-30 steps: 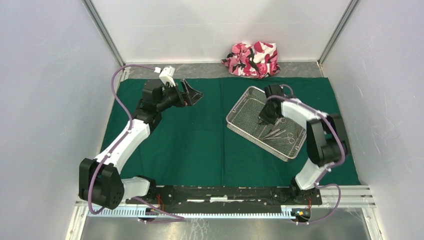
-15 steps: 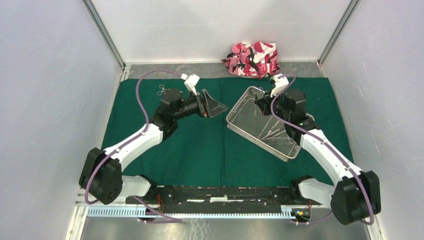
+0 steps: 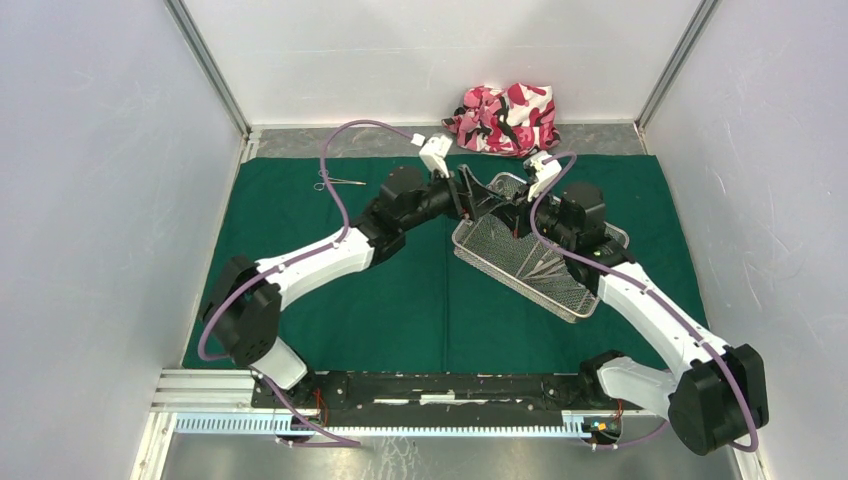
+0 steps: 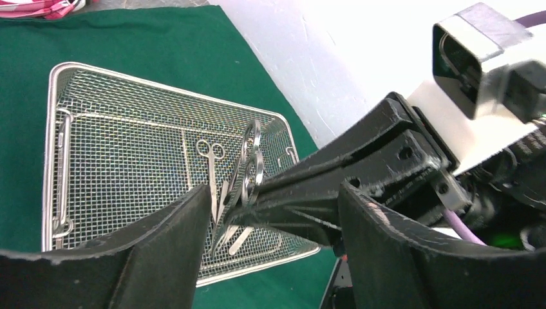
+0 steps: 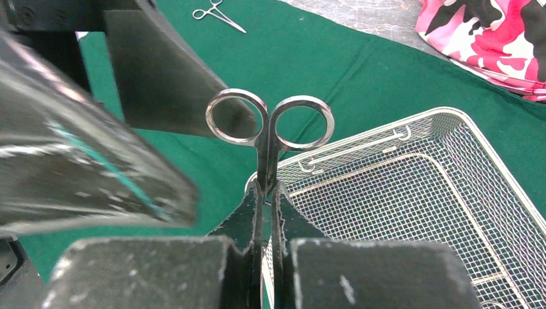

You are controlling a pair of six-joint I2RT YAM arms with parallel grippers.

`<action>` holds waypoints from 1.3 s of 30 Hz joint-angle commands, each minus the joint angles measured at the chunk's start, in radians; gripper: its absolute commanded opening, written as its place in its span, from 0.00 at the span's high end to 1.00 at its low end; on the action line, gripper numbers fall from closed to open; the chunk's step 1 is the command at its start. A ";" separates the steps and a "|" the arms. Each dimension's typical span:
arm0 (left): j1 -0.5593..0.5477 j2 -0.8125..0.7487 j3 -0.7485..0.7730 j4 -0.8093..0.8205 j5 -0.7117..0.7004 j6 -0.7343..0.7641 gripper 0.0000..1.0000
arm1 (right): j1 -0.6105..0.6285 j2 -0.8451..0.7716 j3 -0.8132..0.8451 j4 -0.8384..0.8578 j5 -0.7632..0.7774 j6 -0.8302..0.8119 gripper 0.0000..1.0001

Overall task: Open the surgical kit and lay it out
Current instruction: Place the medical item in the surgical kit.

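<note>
So where this is at: the green drape (image 3: 400, 290) is already open and lying flat across the counter, and the wire-mesh tray (image 3: 490, 250) sits on its right half, turned at an angle. One pair of ring-handled forceps (image 3: 337, 182) is laid out on its own near the far left corner of the cloth, so I'd call that one done.

The right tool (image 5: 268, 190) is clamped on a pair of scissors (image 5: 266, 138), gripping the blade end with the finger rings pointing away, held up over the tray's far-left corner. The left tool (image 4: 273, 190) has its fingers spread wide on either side of it and nothing in them. It looks like a handover to me, though that's a guess.

There's plenty left. I can see a smaller pair of scissors (image 4: 211, 154) plus a few more slim steel pieces piled in the tray (can't tell exactly how many). The pink camo bundle (image 3: 505, 118) sits off the drape at the back.

I'd say it's early-to-middle.
</note>
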 commanded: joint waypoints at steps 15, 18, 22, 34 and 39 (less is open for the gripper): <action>0.016 -0.058 -0.080 0.274 0.018 -0.045 0.98 | 0.002 -0.096 -0.003 -0.063 -0.170 0.096 0.34; 0.051 -0.089 -0.142 0.381 0.106 -0.127 0.98 | -0.036 -0.118 -0.036 -0.002 -0.286 0.147 0.33; 0.089 -0.137 -0.232 0.532 0.154 -0.217 0.98 | -0.091 -0.106 -0.082 0.110 -0.459 0.240 0.39; 0.102 -0.130 -0.247 0.695 0.209 -0.314 0.98 | -0.082 -0.090 -0.176 0.519 -0.610 0.522 0.70; 0.103 -0.180 -0.211 0.391 0.127 -0.280 0.72 | -0.077 -0.095 -0.142 0.427 -0.544 0.467 1.00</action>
